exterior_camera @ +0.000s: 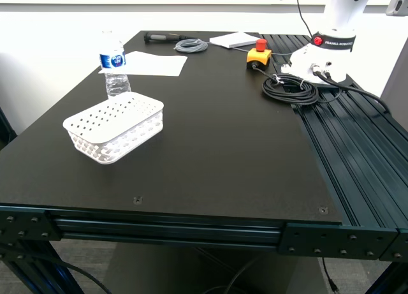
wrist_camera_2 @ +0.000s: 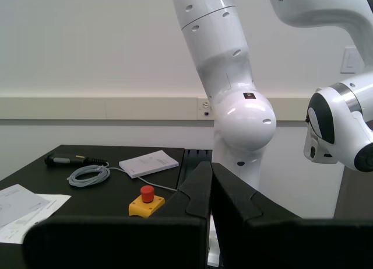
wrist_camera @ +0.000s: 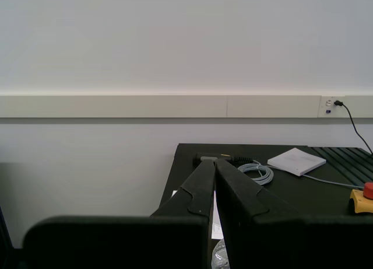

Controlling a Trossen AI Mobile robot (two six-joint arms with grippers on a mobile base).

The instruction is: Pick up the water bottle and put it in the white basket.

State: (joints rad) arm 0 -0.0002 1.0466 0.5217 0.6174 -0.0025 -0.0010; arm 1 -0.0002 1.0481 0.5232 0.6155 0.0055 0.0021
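The water bottle (exterior_camera: 115,67) stands upright near the far corner of the black table (exterior_camera: 223,141), on the exterior view's left; it is clear, with a white cap and a blue label. Just in front of it sits the white basket (exterior_camera: 127,141), a flat holed face on top and nothing in it. Neither arm shows in the exterior view. My first gripper (wrist_camera: 214,161) is shut with nothing between its fingers and looks over the table's far end. My second gripper (wrist_camera_2: 210,164) is also shut and empty, facing a white robot arm (wrist_camera_2: 233,94).
A paper sheet (exterior_camera: 153,63) lies behind the bottle. At the back are a black tool (exterior_camera: 159,37), a grey cable coil (exterior_camera: 190,46), a white booklet (exterior_camera: 234,40) and a yellow stop button (exterior_camera: 259,53). A black cable coil (exterior_camera: 290,88) lies by the other robot's base (exterior_camera: 325,51).
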